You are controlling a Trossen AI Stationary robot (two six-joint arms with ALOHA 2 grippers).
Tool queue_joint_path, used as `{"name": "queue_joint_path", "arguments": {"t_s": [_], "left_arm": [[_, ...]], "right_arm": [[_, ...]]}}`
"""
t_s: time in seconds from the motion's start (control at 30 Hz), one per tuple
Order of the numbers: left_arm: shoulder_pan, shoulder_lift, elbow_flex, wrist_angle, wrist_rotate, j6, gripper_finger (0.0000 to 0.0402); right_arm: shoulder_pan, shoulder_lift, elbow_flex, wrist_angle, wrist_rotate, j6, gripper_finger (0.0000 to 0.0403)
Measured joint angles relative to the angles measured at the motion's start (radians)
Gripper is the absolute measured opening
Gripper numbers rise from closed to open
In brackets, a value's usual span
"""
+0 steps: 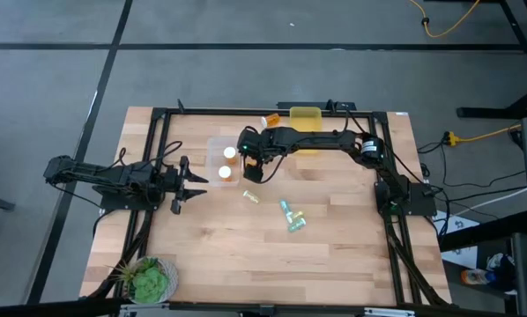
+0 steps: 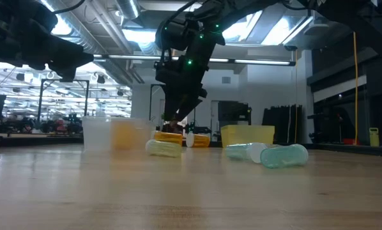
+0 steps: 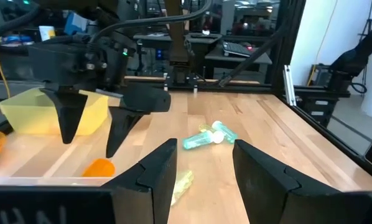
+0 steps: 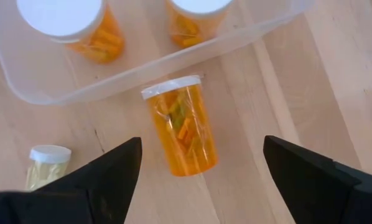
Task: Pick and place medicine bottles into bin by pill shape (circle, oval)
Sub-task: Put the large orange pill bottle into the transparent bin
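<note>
Directly beneath the right gripper (image 4: pixel 198 163), between its two widely spread, empty fingers, a translucent orange medicine bottle with a white round cap (image 4: pixel 181 124) lies on its side on the bare wood, its cap end just beside the outer wall of the clear plastic bin (image 4: pixel 260 28). The bottle's long axis runs from cap to base roughly crosswise to the line between the fingertips, so the jaws straddle its body and a straight descent looks sufficient to grasp it. The right arm is plainly the nearer; the left gripper (image 1: pixel 186 183) waits just to the left of the bin, its fingers parted and holding nothing. Inside the clear bin stand two more orange bottles (image 4: pixel 68 28) with white caps. A yellow translucent bin (image 1: pixel 306 117) sits at the table's far edge; its contents cannot be told. A pale yellowish slim bottle (image 4: pixel 43 165) lies near the orange one, and teal and green slim bottles (image 1: pixel 291 217) lie well apart toward the table's middle.
</note>
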Motion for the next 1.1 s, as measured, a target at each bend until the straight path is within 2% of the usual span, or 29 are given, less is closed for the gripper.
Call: {"name": "queue_joint_path", "arguments": {"t_s": [1.1], "left_arm": [[0.0,0.0,0.0,0.0,0.0,-0.008,0.0149]], "right_arm": [[0.0,0.0,0.0,0.028,0.0,0.007,0.0337]]}}
